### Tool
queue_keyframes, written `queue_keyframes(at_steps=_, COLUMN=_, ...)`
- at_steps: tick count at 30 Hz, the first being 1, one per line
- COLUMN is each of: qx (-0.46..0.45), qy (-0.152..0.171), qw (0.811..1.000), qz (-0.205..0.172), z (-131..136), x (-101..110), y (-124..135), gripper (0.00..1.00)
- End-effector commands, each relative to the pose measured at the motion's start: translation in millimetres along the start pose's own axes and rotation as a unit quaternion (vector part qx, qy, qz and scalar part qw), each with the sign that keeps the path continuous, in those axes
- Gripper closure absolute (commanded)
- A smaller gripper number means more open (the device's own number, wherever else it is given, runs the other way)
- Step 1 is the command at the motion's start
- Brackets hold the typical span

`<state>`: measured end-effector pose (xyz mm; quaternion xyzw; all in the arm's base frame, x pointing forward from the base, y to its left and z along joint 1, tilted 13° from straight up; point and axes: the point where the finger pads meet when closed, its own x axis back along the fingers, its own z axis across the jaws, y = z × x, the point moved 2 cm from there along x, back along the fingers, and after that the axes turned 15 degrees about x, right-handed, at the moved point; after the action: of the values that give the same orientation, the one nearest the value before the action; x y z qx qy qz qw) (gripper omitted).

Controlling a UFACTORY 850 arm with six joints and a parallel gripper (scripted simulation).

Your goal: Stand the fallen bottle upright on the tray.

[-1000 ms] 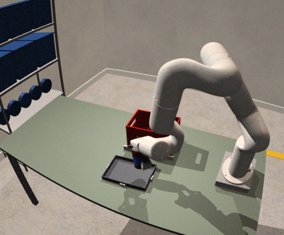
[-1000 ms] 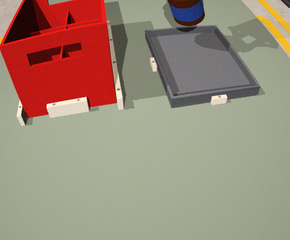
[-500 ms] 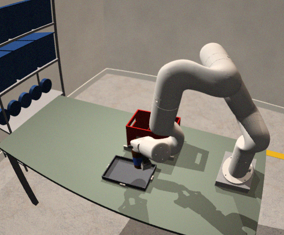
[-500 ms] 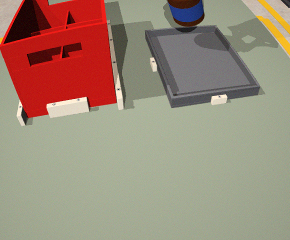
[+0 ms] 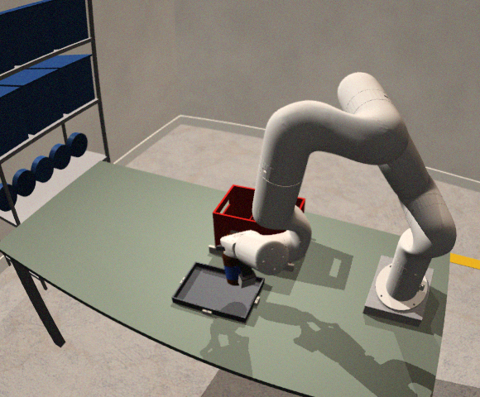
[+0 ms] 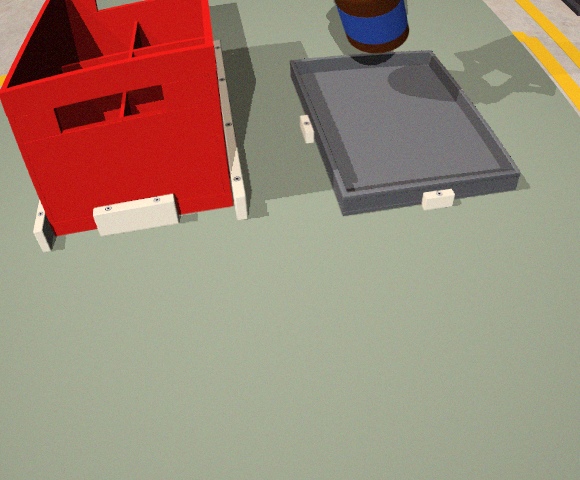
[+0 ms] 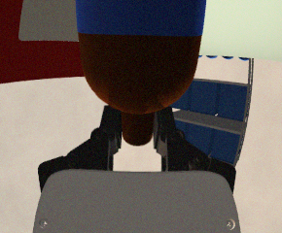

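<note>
The brown bottle with a blue label (image 5: 232, 273) hangs upright, its base just above the far edge of the grey tray (image 5: 218, 291). In the exterior view only the bottle's lower part (image 6: 373, 24) shows, above the tray (image 6: 403, 129). My gripper (image 7: 137, 103) is shut on the bottle's neck (image 7: 139, 126); the bottle's body (image 7: 141, 26) fills the top of the wrist view. In the top view the gripper (image 5: 234, 260) sits under the arm's wrist, partly hidden by it.
The red crate (image 5: 248, 210) stands just behind the tray and also shows in the exterior view (image 6: 119, 118), held by white stops (image 6: 135, 212). White stops (image 6: 437, 198) also sit at the tray's edges. A shelf rack with blue bins (image 5: 31, 85) stands at the far left.
</note>
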<state>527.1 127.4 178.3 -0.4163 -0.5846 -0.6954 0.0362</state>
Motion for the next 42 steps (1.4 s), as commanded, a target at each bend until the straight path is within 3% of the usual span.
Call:
queue_keyframes(at_steps=1, qx=-0.001, qy=0.0, qw=1.0, qz=-0.001, z=0.6, x=-0.1, y=1.1, gripper=1.0)
queue_keyframes(at_steps=42, qx=-0.001, qy=0.0, qw=1.0, qz=-0.001, z=3.8, x=-3.0, y=3.7, gripper=1.0)
